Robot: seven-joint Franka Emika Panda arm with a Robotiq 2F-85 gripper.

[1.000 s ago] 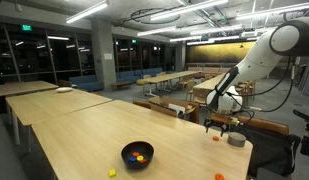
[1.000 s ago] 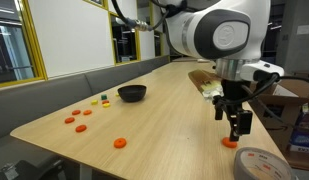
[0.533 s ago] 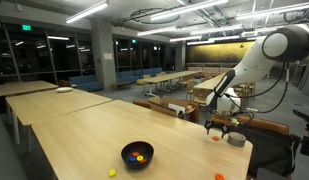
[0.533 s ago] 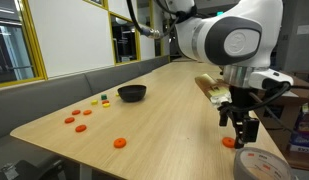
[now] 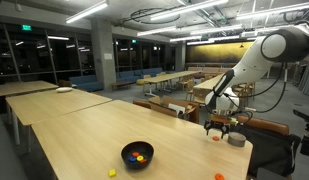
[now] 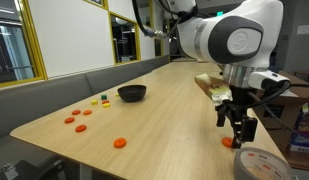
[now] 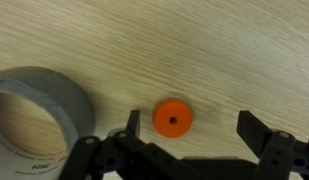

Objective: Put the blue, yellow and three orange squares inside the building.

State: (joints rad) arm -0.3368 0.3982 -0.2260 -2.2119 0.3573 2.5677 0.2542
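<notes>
My gripper (image 7: 194,128) is open and hangs just above the table over an orange square (image 7: 173,118), which is really a small round disc with a centre hole. The disc lies between the fingertips, nearer the left finger (image 7: 131,122), and nothing is held. In both exterior views the gripper (image 5: 216,126) (image 6: 242,128) is at the table's end, far from the building, a round black bowl (image 5: 137,160) (image 6: 132,94). In an exterior view the bowl holds orange and blue pieces. More orange pieces (image 6: 120,142) (image 6: 69,120) and a yellow one (image 6: 106,103) lie on the wood.
A grey tape roll (image 7: 34,120) (image 6: 262,165) lies right beside the orange disc, close to the gripper. A tiny green piece (image 6: 102,97) sits near the bowl. The table edge (image 5: 244,150) runs just past the gripper. Other tables and chairs stand behind.
Over the last second the gripper shifted slightly along the table's end above the orange disc. It stayed open, and it has barely moved in the last half second.
</notes>
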